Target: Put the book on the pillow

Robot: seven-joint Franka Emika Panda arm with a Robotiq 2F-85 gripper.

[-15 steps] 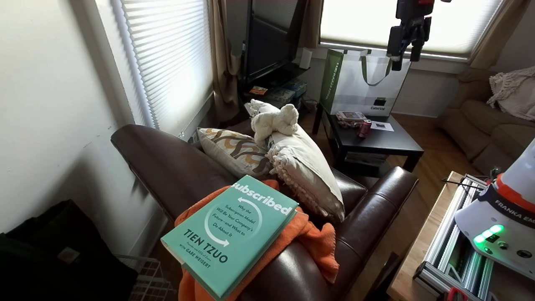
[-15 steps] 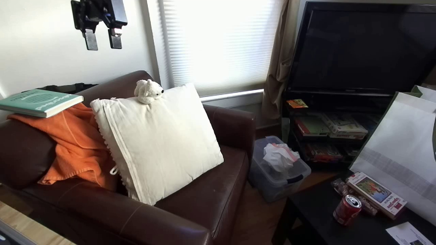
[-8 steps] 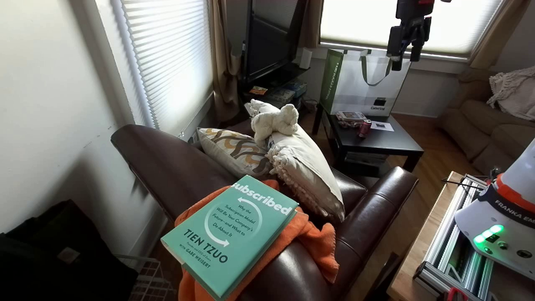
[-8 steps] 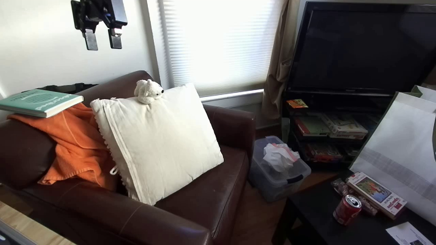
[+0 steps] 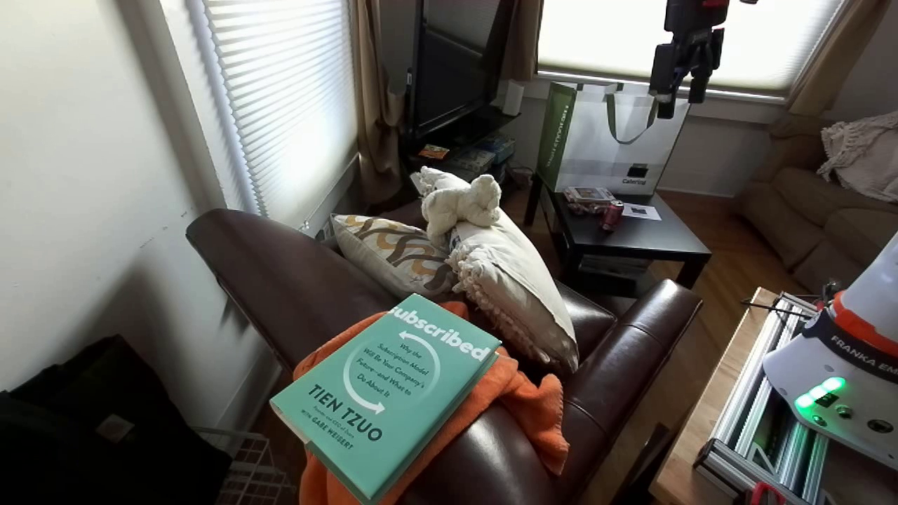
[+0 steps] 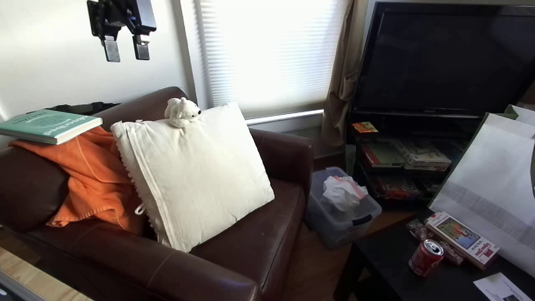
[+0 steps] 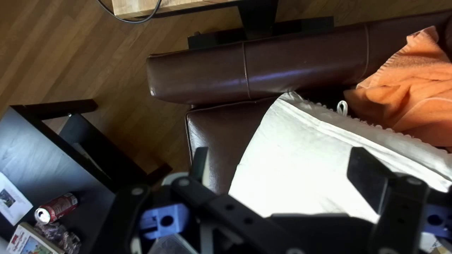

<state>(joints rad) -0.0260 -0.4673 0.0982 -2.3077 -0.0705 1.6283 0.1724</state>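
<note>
In an exterior view, the book (image 6: 49,125) is lying at far left, lower than the gaping claw (image 6: 127,52).

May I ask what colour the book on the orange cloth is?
Mostly teal green; the book shows best in an exterior view.
</note>
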